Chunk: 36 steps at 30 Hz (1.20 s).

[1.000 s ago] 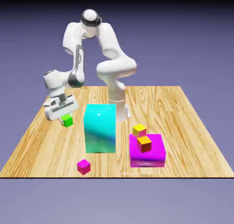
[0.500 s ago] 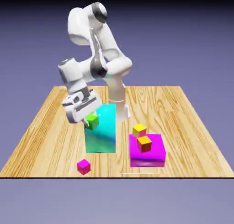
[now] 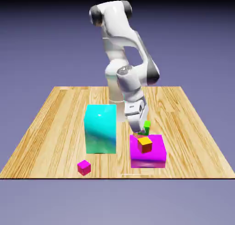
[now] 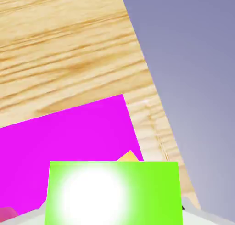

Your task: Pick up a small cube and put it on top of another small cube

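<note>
Lime-green cube [image 3: 147, 127], the small bright one, is up off the table, pinched between the fingers of the gripper [image 3: 140, 129]. From where I'm standing it shows right of centre in the exterior view, partly behind the hand and just above the big magenta block [image 3: 148, 162]. In the hand view it fills the bottom middle, a white glare on its face and a bit of yellow-orange peeking past its top edge.

I'd say the carrying step is in hand, with the stacking still to do. Which cube is meant to take it I can't be sure; the orange cube [image 3: 145, 145] by the magenta block looks likely. Next the arm would want to line up squarely over its target, lower gently and only then let go. Coming down off-centre could topple the lot.

The table [image 3: 36, 146] is pale wood with long streaky grain, its near edge running dark across the lower part of the frame. A tall, glossy cyan block [image 3: 101, 130] stands left of centre, and a small magenta cube [image 3: 84, 167] sits lower left. Around it all, plain blue-violet, going black along the top.
</note>
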Each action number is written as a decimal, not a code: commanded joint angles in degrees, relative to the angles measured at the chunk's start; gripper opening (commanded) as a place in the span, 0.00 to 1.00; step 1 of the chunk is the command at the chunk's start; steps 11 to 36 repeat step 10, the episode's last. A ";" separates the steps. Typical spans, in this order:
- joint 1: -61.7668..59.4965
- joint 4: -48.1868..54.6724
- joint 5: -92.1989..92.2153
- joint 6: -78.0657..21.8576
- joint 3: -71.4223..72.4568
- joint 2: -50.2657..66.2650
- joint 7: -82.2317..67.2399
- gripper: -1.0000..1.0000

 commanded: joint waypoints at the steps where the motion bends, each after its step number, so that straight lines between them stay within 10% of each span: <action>1: 0.61 0.15 2.49 0.13 -0.30 1.39 -1.79 0.00; 9: 5.09 1.30 21.42 0.63 -2.48 11.90 -15.44 0.00; 10: 5.09 1.30 21.42 0.63 -2.48 11.91 -15.44 1.00; 36: 5.09 1.30 21.42 0.63 -2.48 11.91 -15.44 1.00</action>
